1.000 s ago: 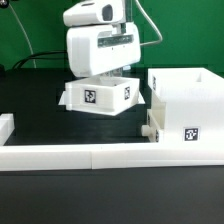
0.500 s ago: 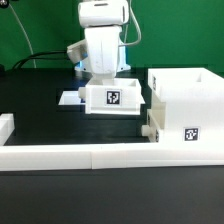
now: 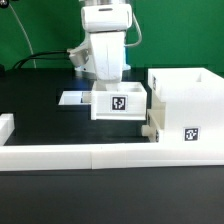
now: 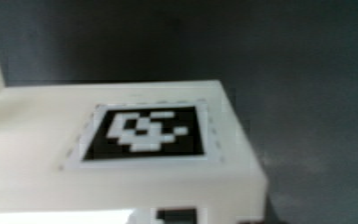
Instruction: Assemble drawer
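The small tray (image 3: 120, 104) sits just beside the open-fronted casing (image 3: 190, 105), on the exterior view's left of it, tagged face turned outward. This looks like lining it up to slide into the casing. The end effector (image 3: 109, 88) reaches down into the tray. Its fingers are hidden, but they pinch the tray. The wrist view is filled by the tray's tag, so the camera is close above it. The border rail (image 3: 90, 155) fences the desk (image 3: 40, 115).
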### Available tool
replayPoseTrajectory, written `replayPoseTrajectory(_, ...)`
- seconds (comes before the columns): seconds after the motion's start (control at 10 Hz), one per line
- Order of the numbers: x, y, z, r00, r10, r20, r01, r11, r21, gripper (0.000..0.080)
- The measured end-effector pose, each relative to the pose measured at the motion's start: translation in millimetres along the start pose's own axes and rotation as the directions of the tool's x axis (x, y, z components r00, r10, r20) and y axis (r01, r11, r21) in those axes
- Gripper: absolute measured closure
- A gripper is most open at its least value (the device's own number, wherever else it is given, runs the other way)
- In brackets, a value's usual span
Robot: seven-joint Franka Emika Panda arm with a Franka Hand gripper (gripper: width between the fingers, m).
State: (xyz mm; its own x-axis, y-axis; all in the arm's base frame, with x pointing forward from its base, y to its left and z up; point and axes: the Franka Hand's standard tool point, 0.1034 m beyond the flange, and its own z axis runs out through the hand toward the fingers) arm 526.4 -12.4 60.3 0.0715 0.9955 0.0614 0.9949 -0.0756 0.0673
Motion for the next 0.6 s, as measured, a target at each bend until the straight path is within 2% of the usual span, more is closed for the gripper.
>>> replayPoseTrajectory(0.4, 11.5, 10.2, 8.7, 1.000, -0.009, -0.014, 0.009, 1.000, 0.012, 0.0758)
replayPoseTrajectory(0.6, 11.9, 13.2, 8.5, 1.000, 0.005, -0.013, -0.004, 1.000, 0.009, 0.0758)
